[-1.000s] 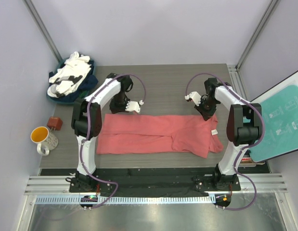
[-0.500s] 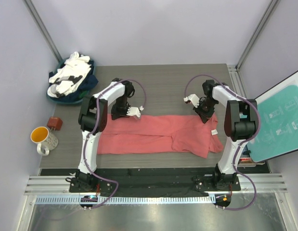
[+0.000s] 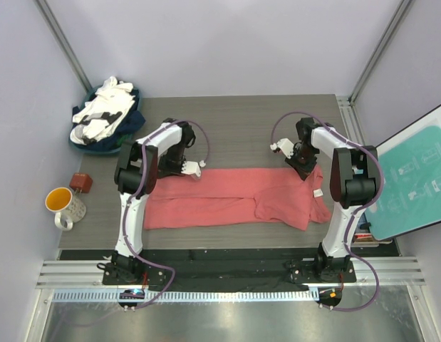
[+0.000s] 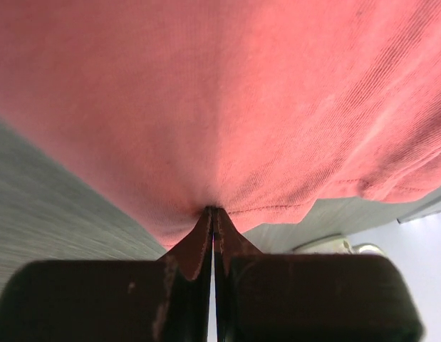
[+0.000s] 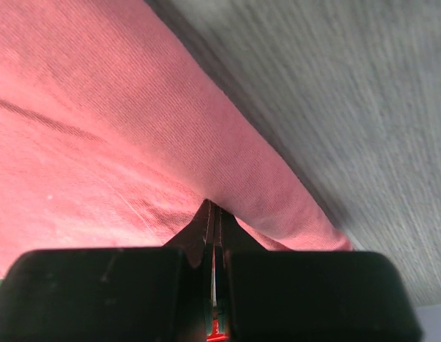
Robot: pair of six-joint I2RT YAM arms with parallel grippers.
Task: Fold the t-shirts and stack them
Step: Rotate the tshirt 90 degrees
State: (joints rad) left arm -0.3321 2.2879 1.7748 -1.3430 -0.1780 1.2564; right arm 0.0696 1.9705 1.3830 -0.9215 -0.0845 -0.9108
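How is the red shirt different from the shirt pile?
The red shirt lies spread flat; the pile is crumpled. The red shirt is one colour; the pile mixes white and navy. The left gripper and right gripper pinch the red shirt; nothing holds the pile. Both are cloth.

The left arm (image 3: 129, 221) and right arm (image 3: 341, 221) wear white shells with black joints, looping purple cables (image 3: 206, 139) and matte black fingers (image 4: 99, 299).

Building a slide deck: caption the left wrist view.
Left gripper clamped on an edge of the coral-red t-shirt, grey table behind.
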